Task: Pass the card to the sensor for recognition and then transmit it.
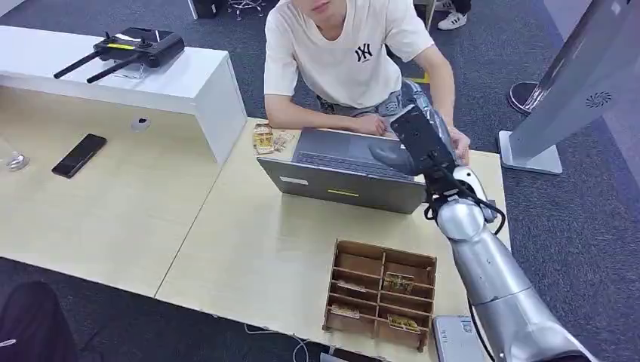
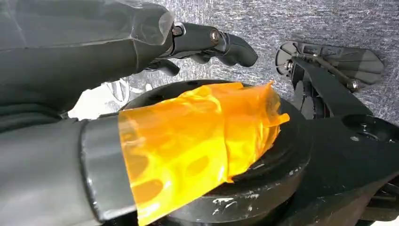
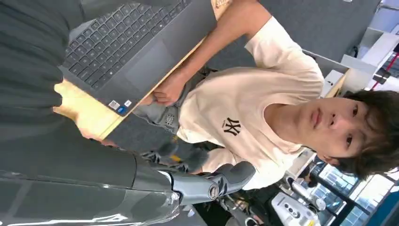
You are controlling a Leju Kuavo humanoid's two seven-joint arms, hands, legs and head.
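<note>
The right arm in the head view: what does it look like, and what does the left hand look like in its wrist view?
The right arm is silver metal with a rounded joint, a black forearm section and a black cable beside the wrist. The left hand has a grey cover, dark fingers, and a thumb wrapped in translucent orange tape.
</note>
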